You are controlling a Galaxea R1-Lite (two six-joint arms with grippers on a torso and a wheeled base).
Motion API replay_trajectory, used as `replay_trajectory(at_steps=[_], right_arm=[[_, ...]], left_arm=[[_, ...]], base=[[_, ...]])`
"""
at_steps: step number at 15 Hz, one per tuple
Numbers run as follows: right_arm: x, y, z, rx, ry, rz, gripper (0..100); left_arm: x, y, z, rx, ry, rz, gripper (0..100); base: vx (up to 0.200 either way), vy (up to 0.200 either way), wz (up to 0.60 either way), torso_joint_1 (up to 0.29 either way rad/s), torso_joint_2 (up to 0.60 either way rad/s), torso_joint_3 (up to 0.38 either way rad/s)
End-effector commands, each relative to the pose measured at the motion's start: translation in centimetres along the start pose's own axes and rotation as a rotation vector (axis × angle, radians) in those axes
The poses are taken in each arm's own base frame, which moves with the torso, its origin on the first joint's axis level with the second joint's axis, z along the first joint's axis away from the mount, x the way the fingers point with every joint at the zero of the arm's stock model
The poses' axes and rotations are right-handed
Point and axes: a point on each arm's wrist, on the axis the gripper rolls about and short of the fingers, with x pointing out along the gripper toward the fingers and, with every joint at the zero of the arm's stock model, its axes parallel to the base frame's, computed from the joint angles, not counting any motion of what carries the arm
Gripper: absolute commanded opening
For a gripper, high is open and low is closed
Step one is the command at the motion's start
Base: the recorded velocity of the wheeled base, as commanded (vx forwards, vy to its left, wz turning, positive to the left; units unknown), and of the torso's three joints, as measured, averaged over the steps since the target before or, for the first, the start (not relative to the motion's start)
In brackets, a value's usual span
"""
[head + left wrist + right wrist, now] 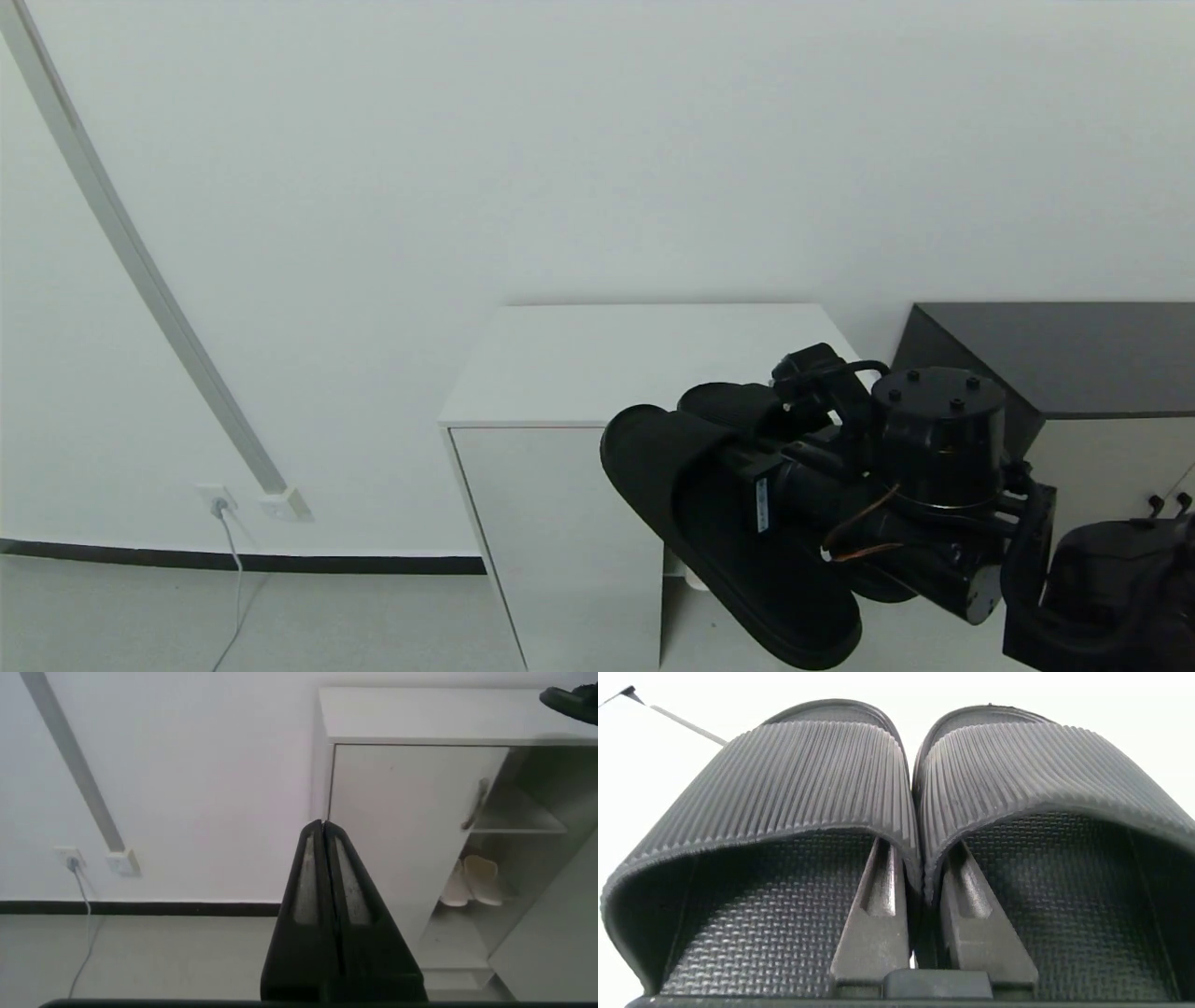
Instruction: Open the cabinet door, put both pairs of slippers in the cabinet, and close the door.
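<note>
White cabinet (644,359) sits against the wall, one unit. Its left door panel (411,831) is flat and carries one handle (479,803); the bay to the right of the handle is open, shelves exposed. A dark unit (1055,350) stands just beside it on the right. Black slippers (728,509): count 2, one pair, held in the air in front of the cabinet's upper right front and overlapping its top edge in the head view. They lie side by side with long axes parallel. In the head view that axis runs diagonally, strap ends up-left toward the cabinet, heels down-right toward the arm. Right gripper (920,938) enters from the heel end. One of its fingers (873,924) is inside each slipper, and the two adjoining inner side walls are pinched between them, so the gap is only as wide as those walls and the grip is firm. White slippers (472,879): count 2, one pair, side by side and touching on a lower shelf inside the open bay; too small to tell which way the toes point. Left gripper (322,905) is in the air facing the cabinet front, fingers pressed flat together with nothing between them. One wall conduit (140,261) runs diagonally down to a box with no cable in it; a cable is plugged into a separate socket to its left.
</note>
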Motion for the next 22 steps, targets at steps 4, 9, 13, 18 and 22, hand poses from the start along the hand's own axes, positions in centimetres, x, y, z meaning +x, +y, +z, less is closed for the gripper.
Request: replay_trajectory(at_steps=[4,9,13,18,22], right_arm=[[-0.06,0.04,0.05,0.001,-0.003,0.001,0],[0.03,-0.03,-0.11,0.001,0.002,-0.011,0],[0.1,-0.18,-0.28,-0.001,0.009,-0.014,0],[0.08,-0.2,-0.49,-0.002,0.017,-0.015,0],[0.04,-0.22,-0.61,-0.003,0.021,-0.015,0]], left_arm=[[0.01,0.0,-0.01,0.0,0.003,-0.001,0],[0.01,0.0,-0.01,0.0,0.003,-0.001,0],[0.01,0.0,-0.01,0.0,0.003,-0.001,0],[0.01,0.0,0.01,0.0,0.001,-0.001,0],[0.01,0.0,0.01,-0.002,0.001,0.001,0]], base=[[0.0,-0.1,0.0,0.001,0.0,0.001],[0.0,0.0,0.0,0.0,0.0,0.0],[0.0,0.0,0.0,0.0,0.0,0.0],[0.0,0.0,0.0,0.0,0.0,0.0],[0.0,0.0,0.0,0.0,0.0,0.0]])
